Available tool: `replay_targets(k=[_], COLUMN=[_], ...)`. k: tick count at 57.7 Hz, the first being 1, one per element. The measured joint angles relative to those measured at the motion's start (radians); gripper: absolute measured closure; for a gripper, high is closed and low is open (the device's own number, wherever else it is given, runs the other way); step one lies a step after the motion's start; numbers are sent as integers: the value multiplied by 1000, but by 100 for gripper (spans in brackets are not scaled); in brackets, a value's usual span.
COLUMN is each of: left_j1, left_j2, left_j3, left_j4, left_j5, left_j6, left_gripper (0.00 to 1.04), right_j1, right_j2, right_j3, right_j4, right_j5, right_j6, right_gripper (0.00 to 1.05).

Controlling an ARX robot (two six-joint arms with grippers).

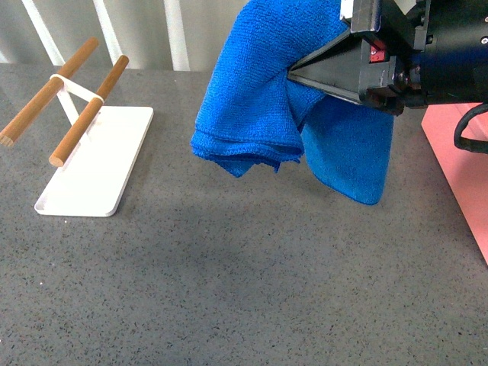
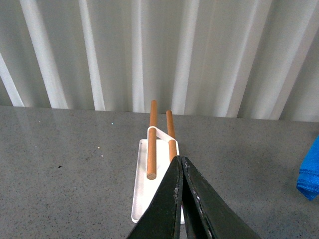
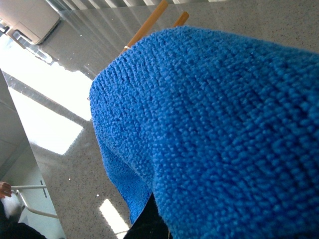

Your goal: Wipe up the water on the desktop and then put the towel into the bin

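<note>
right gripper (image 1: 305,75), black and close to the lens, clamps one bright blue towel (image 1: 252,99) by a bunched fold, its two fingers pinched hard into the cloth; the towel hangs in loose layers clear of the speckled grey desktop (image 1: 229,290), to the right of the white tray (image 1: 99,171) and between that tray and the bin (image 1: 465,168); count on the desk: one towel, one tray, one pink bin, two wooden bars (image 1: 85,113), two grippers; the tray lies flat on the desktop and carries a thin white wire frame (image 1: 76,86) that holds the two bars side by side, sloping upward away from the tray; the bin stands well to the right of the tray, only a pink stretch of it showing at the frame edge, so what lies inside cannot be told; left gripper (image 2: 180,167), seen from its own wrist camera, has both dark fingers pressed together tip to tip, gripping no object, poised just short of the tray's near end; from that camera a blue edge of the towel shows far to the tray's right; from the right wrist camera the towel's pile fills nearly the whole view, with the bar tips peeking past it.
</note>
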Motion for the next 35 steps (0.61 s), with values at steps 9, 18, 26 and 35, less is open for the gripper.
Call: replay_targets(k=[9,18,26,35], left_j1=[0,0,0,0], left_j2=[-46,-93,-164,-283], left_j3=[0,0,0,0], left_j4=[-45,-93,-176,-286], left_j5=[0,0,-1,0], left_j6=[0,0,0,0], left_gripper=[101,101,101,101], right_j1=[0,-2,-2,-6], right_j2=[0,0,0,0], right_j3=[8,9,9,12], right_j4=[-6,-11,-18,-30], right_j5=[0,0,3,4], right_j6=[-5,-13,-17,-27], right_gripper=[101,101,101,101])
